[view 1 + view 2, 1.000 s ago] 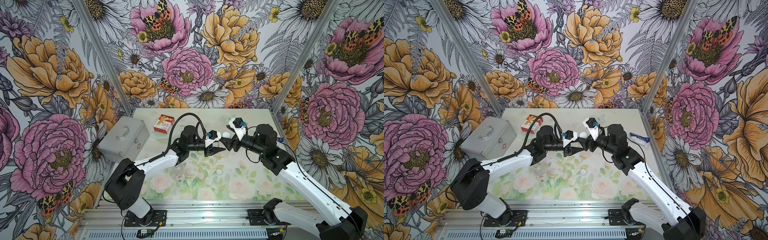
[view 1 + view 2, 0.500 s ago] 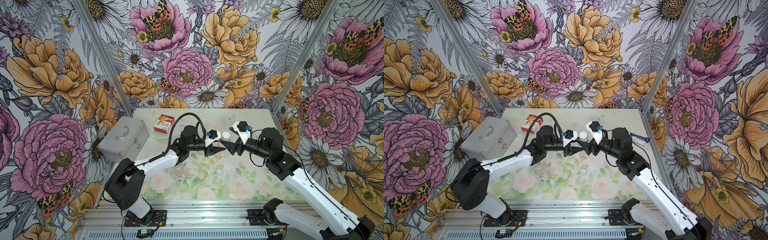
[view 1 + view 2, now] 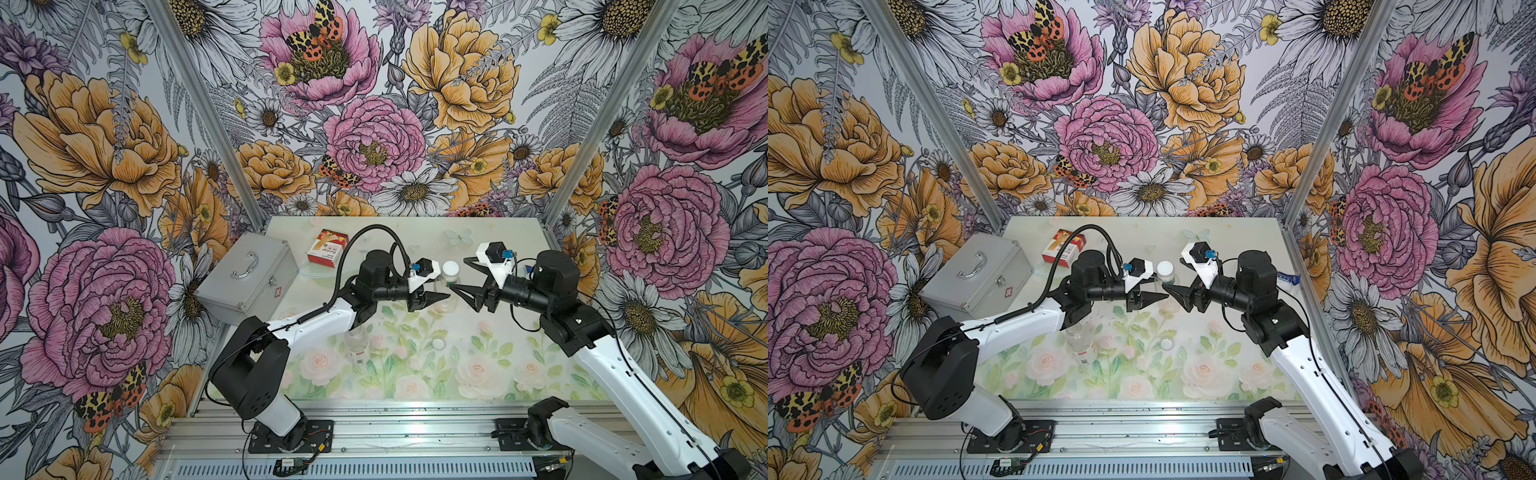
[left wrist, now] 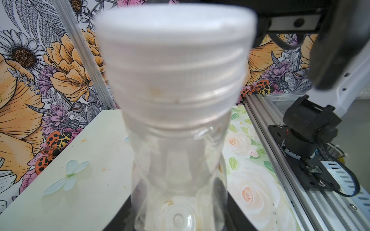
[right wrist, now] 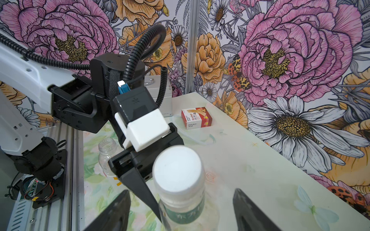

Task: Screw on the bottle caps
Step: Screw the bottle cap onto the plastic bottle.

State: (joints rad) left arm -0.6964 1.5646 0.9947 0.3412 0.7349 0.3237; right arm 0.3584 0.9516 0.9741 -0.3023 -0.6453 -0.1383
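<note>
Bracing: left gripper (image 3: 442, 297) is clamping bottle (image 5: 184, 214) upright | right gripper (image 5: 181, 190) is flanking cap (image 5: 178, 170), jaws spread, likely for twisting.

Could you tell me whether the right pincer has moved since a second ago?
Yes, the right pincer has pulled back rightward, away from the capped bottle, in a top view.

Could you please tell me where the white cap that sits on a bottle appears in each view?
Both top views: cap small, near the picture's centre.
Left wrist: cap close up, blurred, filling the middle.
Right wrist: cap in the foreground, sharp.
Shared landmark: the clear bottle under it.
</note>
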